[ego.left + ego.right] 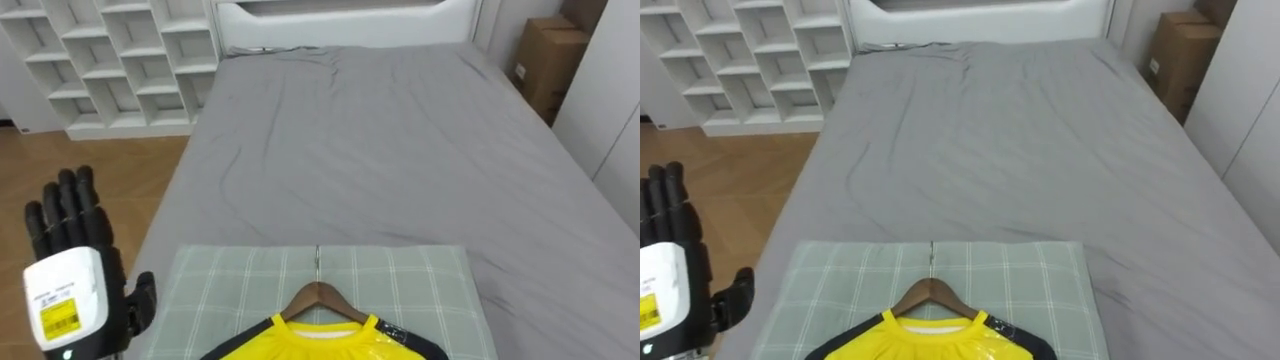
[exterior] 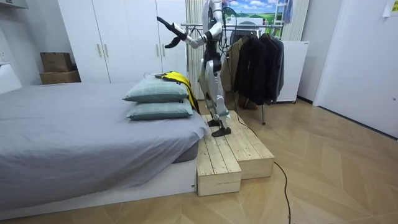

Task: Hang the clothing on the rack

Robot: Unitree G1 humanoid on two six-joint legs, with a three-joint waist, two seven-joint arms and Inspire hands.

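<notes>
Hovering beside the yellow shirt (image 1: pixel 310 343), the left hand (image 1: pixel 72 275) stands straight-fingered, empty.

We look over a wide grey-sheeted bed (image 1: pixel 400 150) that fills the middle of the frame, with a white padded headboard (image 1: pixel 340 18) at the top centre. At the upper left a white open cubby shelf (image 1: pixel 110 60) stands on a brown wooden floor (image 1: pixel 100 170). At the upper right we see a brown cardboard box (image 1: pixel 545 65). At the bottom centre lies a pale green checked pillow (image 1: pixel 430 290).
</notes>
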